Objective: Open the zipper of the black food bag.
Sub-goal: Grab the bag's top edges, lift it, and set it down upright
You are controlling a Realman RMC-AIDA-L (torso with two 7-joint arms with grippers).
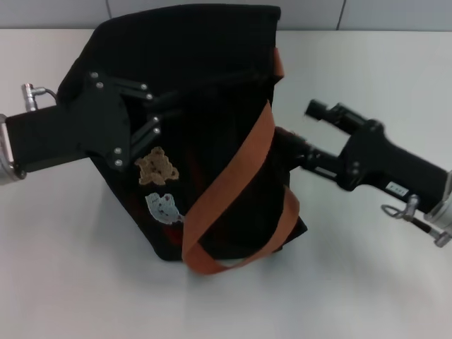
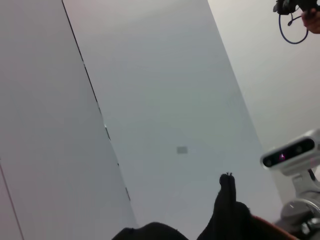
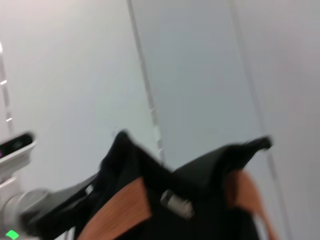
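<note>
Partly hidden, both tools [image 1: 152, 116] [image 1: 293, 148] press the black food bag [image 1: 205, 92].

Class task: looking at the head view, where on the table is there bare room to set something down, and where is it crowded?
Bare table lies in front of the black food bag. It is crowded at the bag's sides, where the left gripper and right gripper press in.

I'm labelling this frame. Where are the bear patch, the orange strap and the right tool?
bear patch [image 1: 157, 167], head view, middle of the tan patch.
orange strap [image 1: 233, 173], head view, mid-length across the bag.
right tool [image 1: 304, 145], head view, between its fingertips at the bag.
</note>
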